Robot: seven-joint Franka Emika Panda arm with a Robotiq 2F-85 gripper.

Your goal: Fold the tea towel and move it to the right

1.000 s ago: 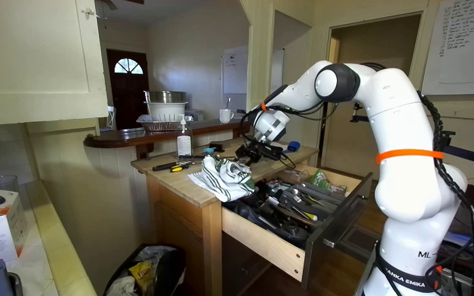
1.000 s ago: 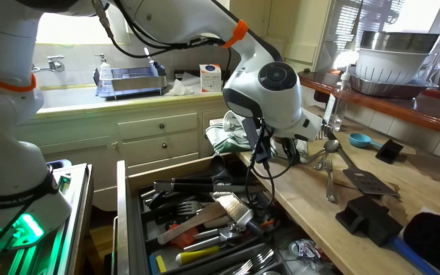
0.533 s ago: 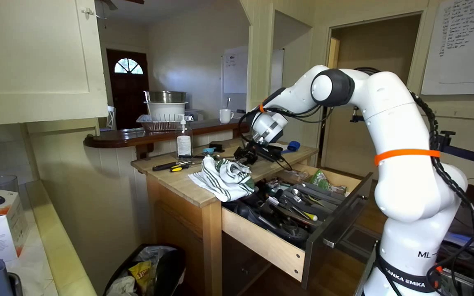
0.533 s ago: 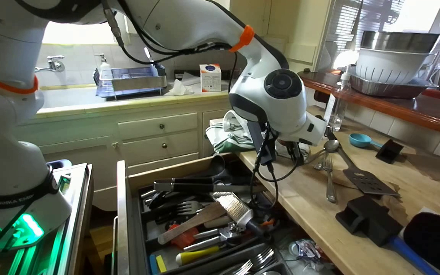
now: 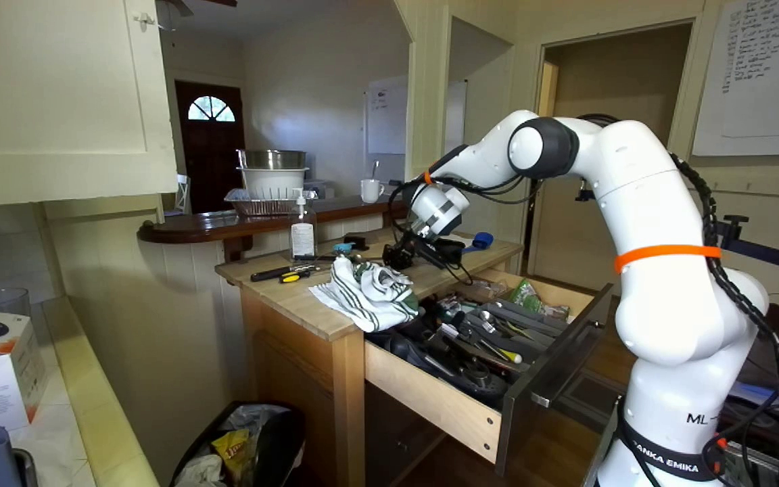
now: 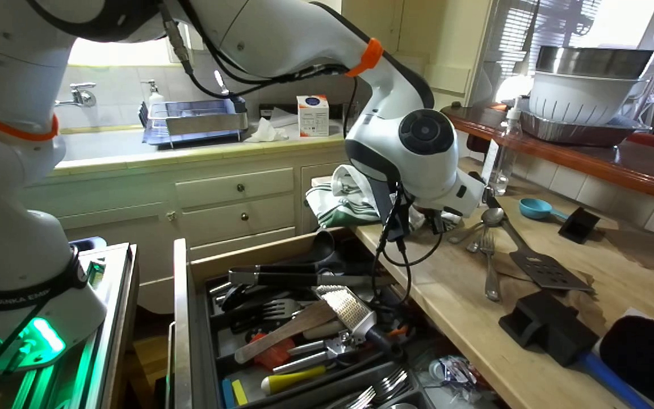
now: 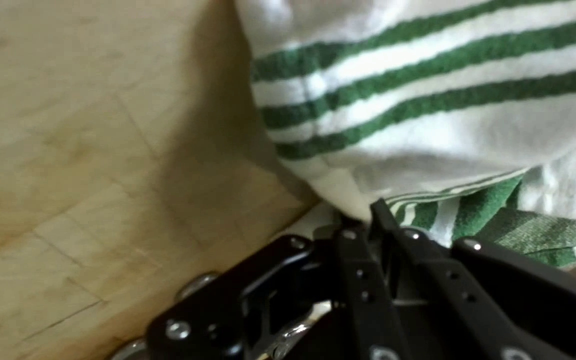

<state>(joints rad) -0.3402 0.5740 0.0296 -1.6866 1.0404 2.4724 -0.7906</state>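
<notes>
In an exterior view, a tea box (image 5: 1,368) stands well to the left of the claw. A waste bin (image 5: 285,433) is located below and to the left of it. Nearer the claw, on its left, a black-handled tool (image 5: 271,274) and a yellow-and-black tool (image 5: 295,276) lie on the wooden worktop (image 5: 295,299). The pump bottle (image 5: 303,237) stands upright behind them.

The tea towel (image 5: 366,291), white with green stripes, is bunched on the worktop immediately left of the claw. One end reaches the worktop edge above the drawer.

The claw (image 7: 366,220) has its jaws drawn together. In the wrist view, a corner of the tea towel is pinched between the fingertips (image 7: 381,212). Wooden surface lies left of the claw; striped fabric extends above it and to its right.

In an exterior view, the pulled-out drawer (image 5: 430,399), filled with utensils, is below and to the right of the claw. The robot arm (image 5: 660,196) rises to the right of the claw.

In an exterior view, a spoon (image 6: 492,216), a fork (image 6: 491,272), a measuring cup (image 6: 534,208) and a slotted turner (image 6: 548,267) rest on the worktop, right of the claw.
</notes>
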